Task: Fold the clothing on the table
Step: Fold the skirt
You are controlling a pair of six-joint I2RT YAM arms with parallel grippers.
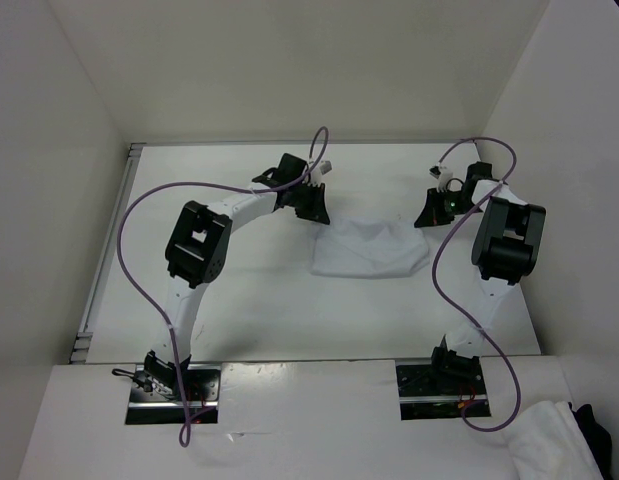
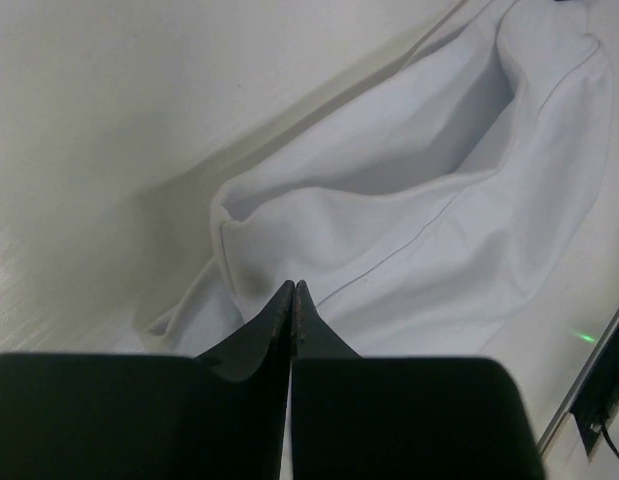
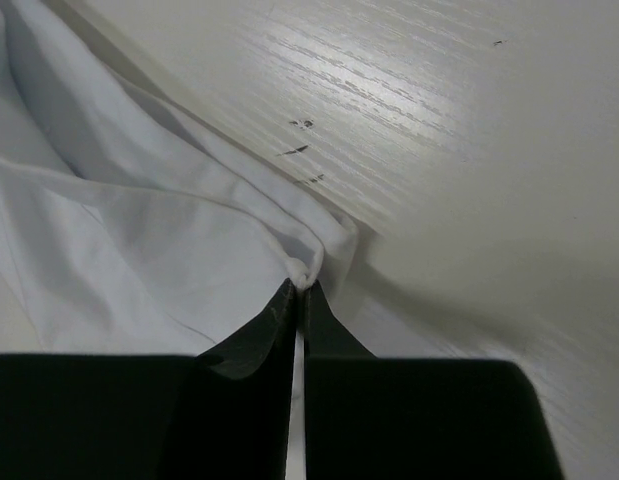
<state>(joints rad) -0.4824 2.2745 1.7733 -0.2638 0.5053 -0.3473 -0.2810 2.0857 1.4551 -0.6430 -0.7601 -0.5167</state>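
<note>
The clothing (image 1: 372, 250), a small wrinkled white garment, lies on the table (image 1: 249, 300) between my two arms. My left gripper (image 1: 317, 212) is down at its far left corner. In the left wrist view the black fingers meet at their tips, the left gripper (image 2: 293, 285) shut on nothing just above the clothing (image 2: 419, 230), which billows up beyond them. My right gripper (image 1: 429, 215) is at the far right corner. The right wrist view shows the right gripper (image 3: 301, 285) shut on a small bunched fold of the clothing (image 3: 119, 250), over the table (image 3: 469, 130).
White walls close in the table on the left, back and right. A metal rail (image 1: 109, 250) runs along its left edge. Purple cables (image 1: 139, 210) loop off both arms. A bulkier white cloth heap (image 1: 549, 440) beside a dark garment (image 1: 596, 425) sits at the near right.
</note>
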